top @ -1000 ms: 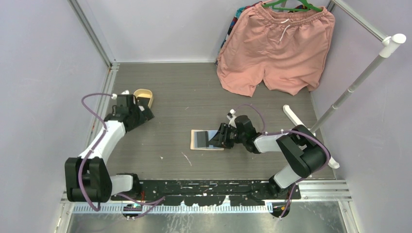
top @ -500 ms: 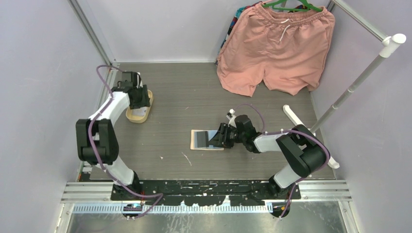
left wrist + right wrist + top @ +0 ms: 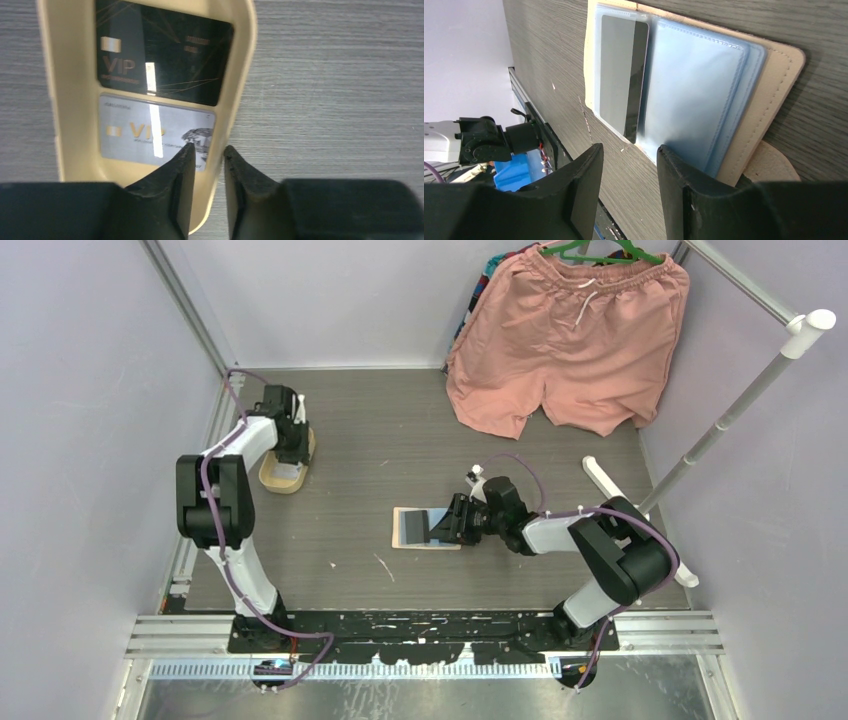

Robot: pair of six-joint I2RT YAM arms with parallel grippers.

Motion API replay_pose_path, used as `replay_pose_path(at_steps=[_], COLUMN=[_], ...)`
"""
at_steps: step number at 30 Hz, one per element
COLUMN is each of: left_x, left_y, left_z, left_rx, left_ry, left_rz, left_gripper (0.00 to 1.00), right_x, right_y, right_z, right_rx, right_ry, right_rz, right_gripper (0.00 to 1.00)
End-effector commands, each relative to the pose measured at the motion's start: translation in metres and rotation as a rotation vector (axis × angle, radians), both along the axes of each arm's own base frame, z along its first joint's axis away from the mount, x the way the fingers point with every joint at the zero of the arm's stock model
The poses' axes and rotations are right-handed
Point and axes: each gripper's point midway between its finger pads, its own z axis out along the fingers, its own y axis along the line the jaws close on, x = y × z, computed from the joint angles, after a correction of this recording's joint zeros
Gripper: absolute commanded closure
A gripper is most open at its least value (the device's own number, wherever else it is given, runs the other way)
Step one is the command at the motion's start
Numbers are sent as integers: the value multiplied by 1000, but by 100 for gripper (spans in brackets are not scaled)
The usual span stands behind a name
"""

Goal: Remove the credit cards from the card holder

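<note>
1. Right pincer: jaws open, nothing between them. It sits low over the counter at the right edge of the card holder.
2. Card holder lies open and flat mid-counter, pale blue pockets facing up. One dark grey card sits inside a clear pocket.
3. Left pincer: far left of the counter, over the cream tray. Jaws are narrowed and straddle the tray's side wall, one fingertip inside over a corner of the silver card, the other outside. Can't tell if they actually pinch the wall.
4. In the tray: silver card nearest the pincer, black card just beyond it. Both flat, face up, "VIP" readable.
5. Back right: pink shorts on a green hanger, leg hems down at the counter.
</note>
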Motion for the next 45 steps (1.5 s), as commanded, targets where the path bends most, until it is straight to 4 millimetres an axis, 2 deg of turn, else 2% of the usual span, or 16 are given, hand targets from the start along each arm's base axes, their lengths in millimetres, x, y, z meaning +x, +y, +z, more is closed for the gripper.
replay_pose_path(at_steps=[1,3,4,10,13,19,28,32,36,40,45], left_x=[9,9,9,9,10,7,7,3,-4,-7,-13], left_y=[-6,-8,-9,-23,-48,-117,-195,-234,-276,-299,-314], left_z=[7,5,3,1,8,14,24,28,21,13,4], left_rx=[-35,-36,-35,-46,-53,-86,-220,-240,-236,-226,-235], left_ry=[-22,-15,-12,-11,-46,-87,-98,-105,-84,-45,-20], left_rz=[-45,-54,-60,-120,-223,-469,-509,-580,-645,-651,-620], left_gripper=[80,96,100,100,100,100,100,100,100,100,100], right_x=[-15,-16,-16,-16,-15,-15,-17,-18,-19,-18,-19], right_y=[-21,-20,-20,-20,-20,-19,-21,-22,-23,-23,-24], right_z=[-37,-38,-39,-42,-43,-47,-48,-49,-49,-48,-49], right_rx=[-130,-130,-129,-128,-129,-125,-129,-131,-132,-132,-138], right_ry=[87,91,92,104,106,119,121,121,121,115,116], right_rz=[-10,-9,-8,-3,-5,-6,-11,-15,-16,-15,-14], right_gripper=[49,49,50,49,50,50,50,50,50,50,49])
